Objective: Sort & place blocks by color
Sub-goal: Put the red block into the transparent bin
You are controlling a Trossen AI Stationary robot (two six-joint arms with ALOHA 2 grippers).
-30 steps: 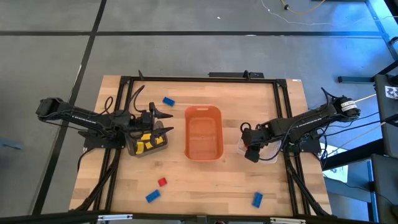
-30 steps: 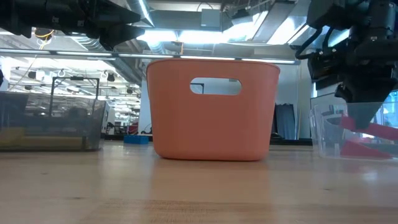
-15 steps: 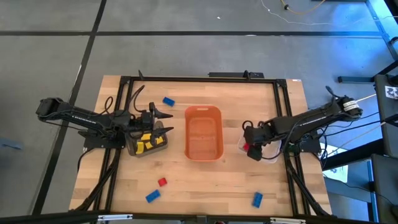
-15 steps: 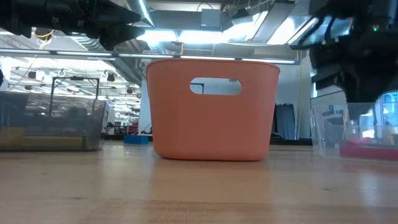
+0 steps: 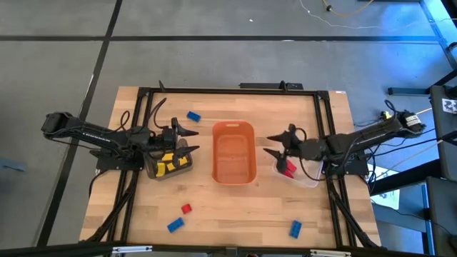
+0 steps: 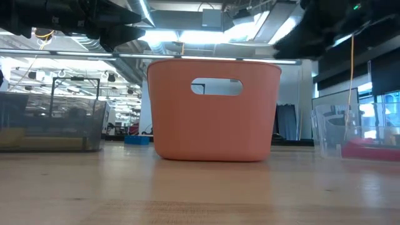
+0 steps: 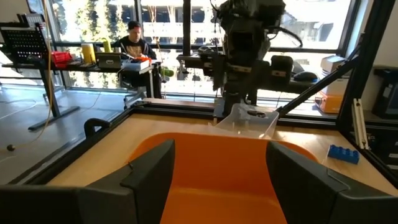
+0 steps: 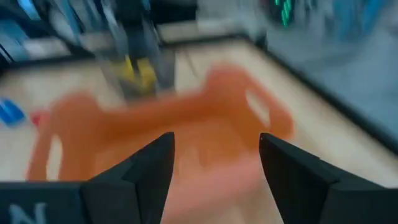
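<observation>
Both grippers are open and hold nothing. My right gripper (image 5: 272, 145) (image 8: 214, 168) is raised and level, pointing at the orange tub (image 5: 233, 151) from its right. Just behind it, a red block (image 5: 288, 170) (image 6: 369, 150) lies on the floor of the clear bin (image 5: 300, 173) (image 6: 350, 131). My left gripper (image 5: 191, 140) (image 7: 221, 180) hovers over the dark bin (image 5: 168, 165), which holds yellow blocks (image 5: 166, 163). Loose on the table lie a blue block (image 5: 193, 116), a red block (image 5: 186, 208) and two more blue blocks (image 5: 175, 225) (image 5: 295, 228).
The orange tub (image 6: 214, 109) stands at the table's middle, between the two bins. A black frame rail (image 5: 228, 91) borders the table. Bare wood lies toward the near edge, between the loose blocks. A person (image 7: 134, 40) sits at a desk in the room beyond.
My right gripper has risen out of the clear bin and tipped from pointing down to level, facing the orange tub. The red block that stood tilted under its fingers now lies flat in the clear bin. My left arm has kept still.
</observation>
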